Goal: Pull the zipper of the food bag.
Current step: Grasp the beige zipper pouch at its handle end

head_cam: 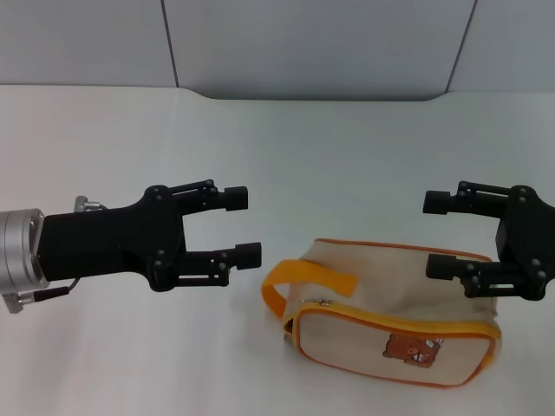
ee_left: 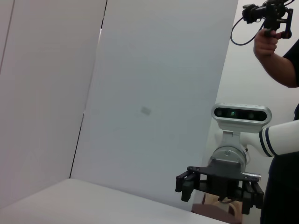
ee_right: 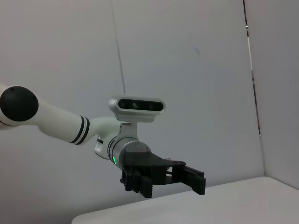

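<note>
The food bag (head_cam: 381, 334), a cream canvas pouch with orange piping and a brown bear print (head_cam: 414, 348), lies on the white table at the near right. Its orange-yellow zipper (head_cam: 408, 317) runs along the front top edge. The small silver pull tab (head_cam: 325, 302) sits at the zipper's left end, beside the orange strap handle (head_cam: 299, 282). My left gripper (head_cam: 245, 225) is open and hovers left of the bag, apart from it. My right gripper (head_cam: 434, 234) is open above the bag's right end. Each wrist view shows only the other arm's gripper, the right (ee_left: 218, 189) and the left (ee_right: 200, 182).
The white table (head_cam: 277, 147) stretches back to a grey panelled wall (head_cam: 312, 43). In the left wrist view a person (ee_left: 280, 56) stands behind the right arm, holding up a hand-held device.
</note>
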Motion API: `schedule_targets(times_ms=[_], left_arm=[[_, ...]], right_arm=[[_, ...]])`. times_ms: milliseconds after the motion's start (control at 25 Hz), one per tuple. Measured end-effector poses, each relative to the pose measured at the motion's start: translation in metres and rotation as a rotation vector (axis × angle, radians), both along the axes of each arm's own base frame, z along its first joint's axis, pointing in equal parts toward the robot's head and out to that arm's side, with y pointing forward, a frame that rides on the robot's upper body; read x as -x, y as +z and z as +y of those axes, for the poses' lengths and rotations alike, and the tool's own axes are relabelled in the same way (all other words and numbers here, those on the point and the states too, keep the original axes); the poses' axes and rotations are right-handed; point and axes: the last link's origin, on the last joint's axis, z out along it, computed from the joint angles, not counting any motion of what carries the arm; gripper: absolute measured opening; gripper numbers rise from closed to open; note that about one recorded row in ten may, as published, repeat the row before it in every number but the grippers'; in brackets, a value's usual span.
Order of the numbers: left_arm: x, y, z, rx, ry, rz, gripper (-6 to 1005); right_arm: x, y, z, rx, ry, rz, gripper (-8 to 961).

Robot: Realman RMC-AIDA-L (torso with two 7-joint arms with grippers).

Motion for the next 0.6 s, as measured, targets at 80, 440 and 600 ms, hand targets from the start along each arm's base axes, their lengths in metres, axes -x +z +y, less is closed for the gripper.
schedule_targets(times_ms=[80,440,600], left_arm=[[-0.0001,-0.0002,-0.0003,0.003,-0.001,0.002,813],[-0.0008,0.0005,-0.0022,0.024,-0.020,0.011,804],[-0.0011,-0.0007,-0.0026,0.033,-0.026,0.019,800]], right_arm=[[0.0003,-0.0006,0.0000,0.003,0.002,-0.001,787],[0.0048,-0.0071,0.0007,0.040,0.030,-0.027,787],[0.0043,-0.0070,0.0020,0.033,0.025,-0.032,786]])
